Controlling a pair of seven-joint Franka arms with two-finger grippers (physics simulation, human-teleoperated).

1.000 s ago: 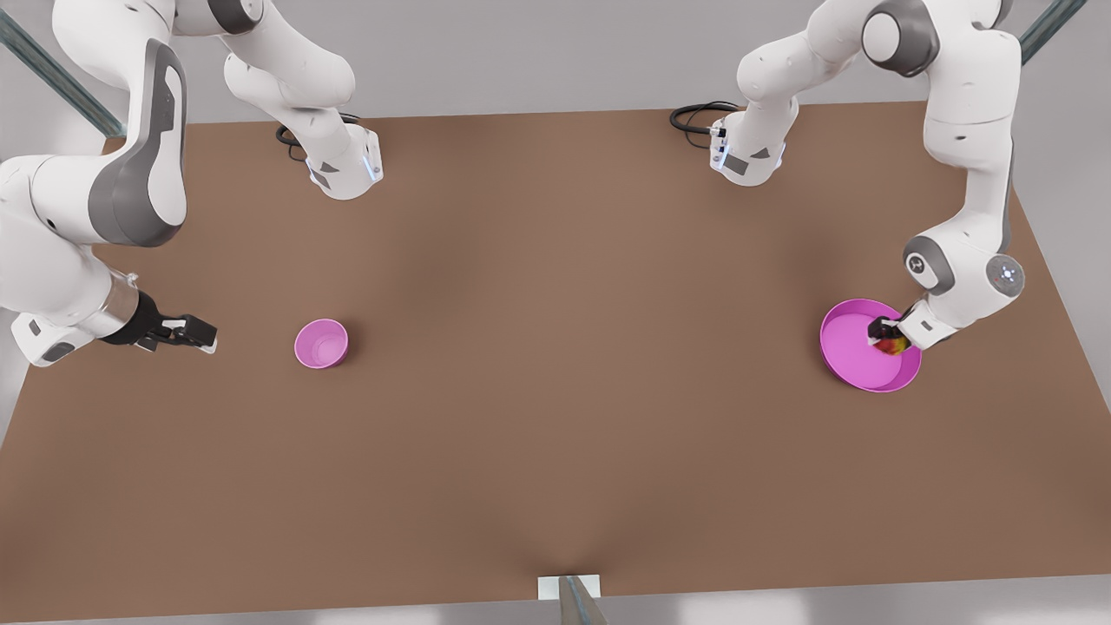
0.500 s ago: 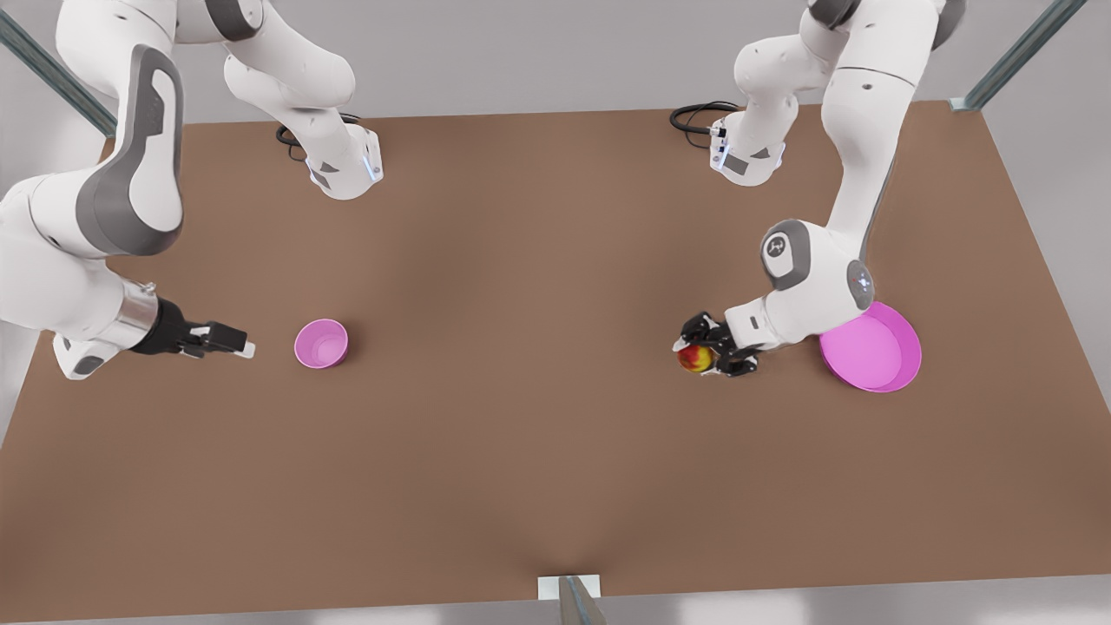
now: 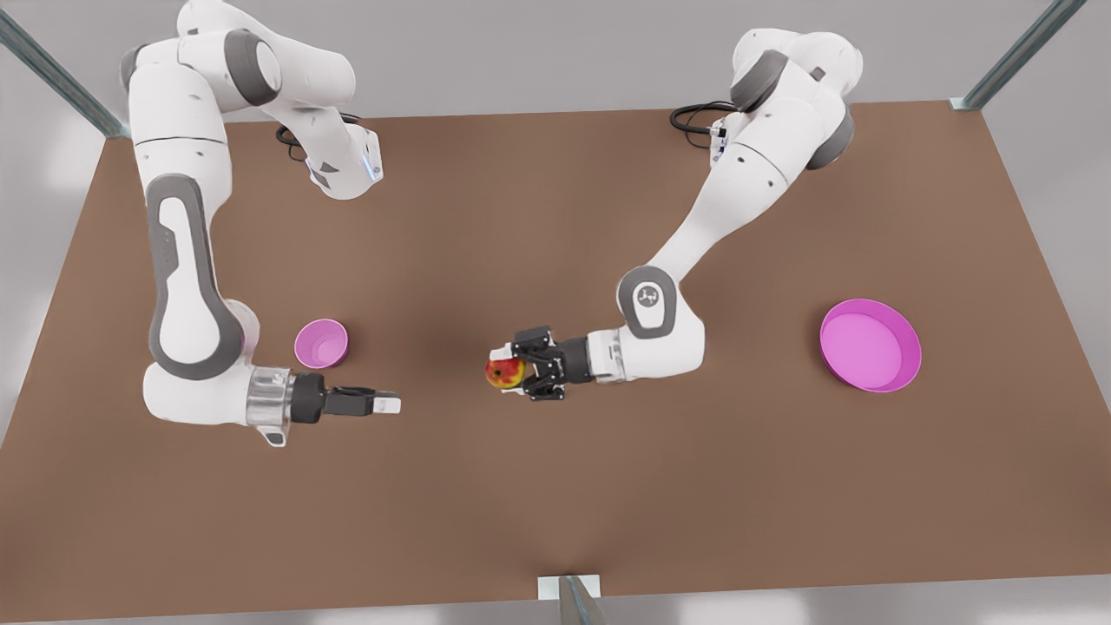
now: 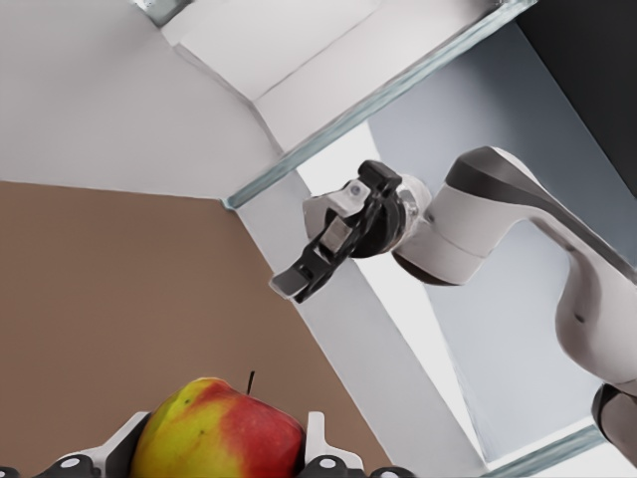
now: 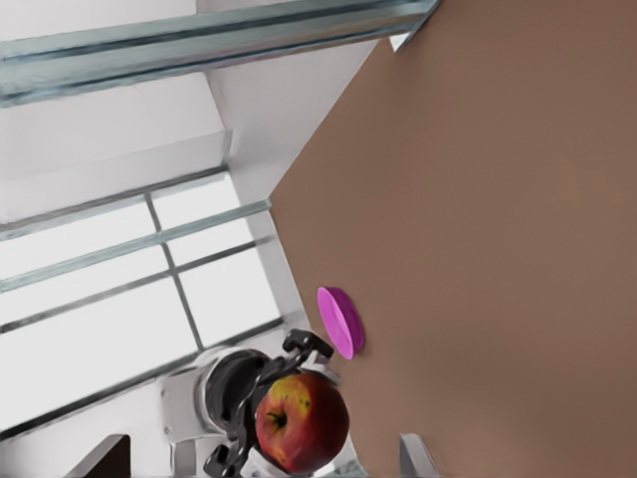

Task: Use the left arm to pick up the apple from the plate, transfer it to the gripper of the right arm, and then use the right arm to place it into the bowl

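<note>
— What do you have?

— My left gripper (image 3: 512, 371) is clamped on the apple (image 3: 504, 373), one finger on each side, holding it above the middle of the table (image 3: 555, 486). My forearm lies level and points toward the front view's left, elbow bent back to my base.

— And your partner?

— The right gripper (image 3: 388, 404) faces me, near but apart, its arm level too; its fingers are parted. The bowl (image 3: 321, 344) sits just behind it. The plate (image 3: 871, 345) lies well behind me.
</note>
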